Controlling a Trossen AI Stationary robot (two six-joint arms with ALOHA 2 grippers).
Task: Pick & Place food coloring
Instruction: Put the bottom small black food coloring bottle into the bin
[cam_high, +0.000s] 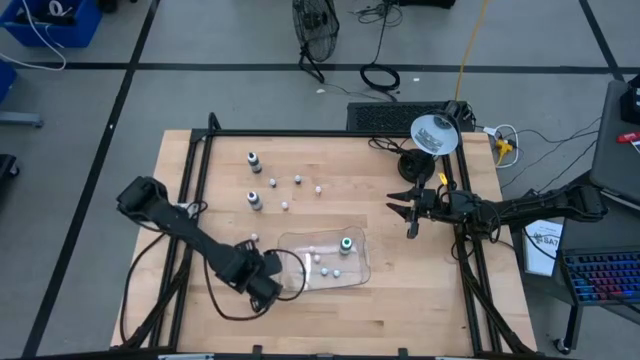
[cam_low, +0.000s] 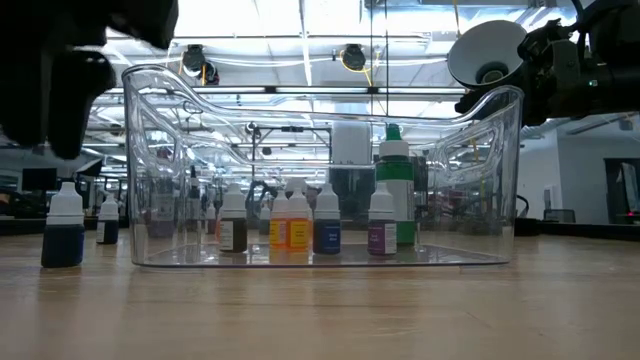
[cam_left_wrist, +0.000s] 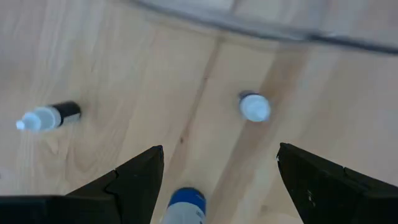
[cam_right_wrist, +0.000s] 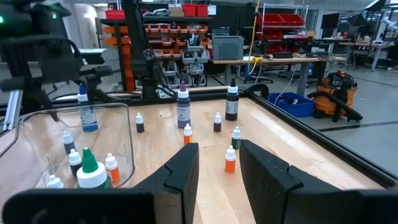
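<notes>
left gripper (cam_high: 272, 283) beside clear tray (cam_high: 357, 272), jaws apart over a blue-capped food coloring bottle (cam_left_wrist: 185, 206). right gripper (cam_high: 407, 212) waiting over the surface (cam_high: 330, 318), jaws slightly apart.

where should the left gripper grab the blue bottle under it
Grip the blue bottle across its body below the cap, coming straight down. It stands upright between the open fingers of the left gripper, apart from the other bottles, so there is room on both sides.
</notes>
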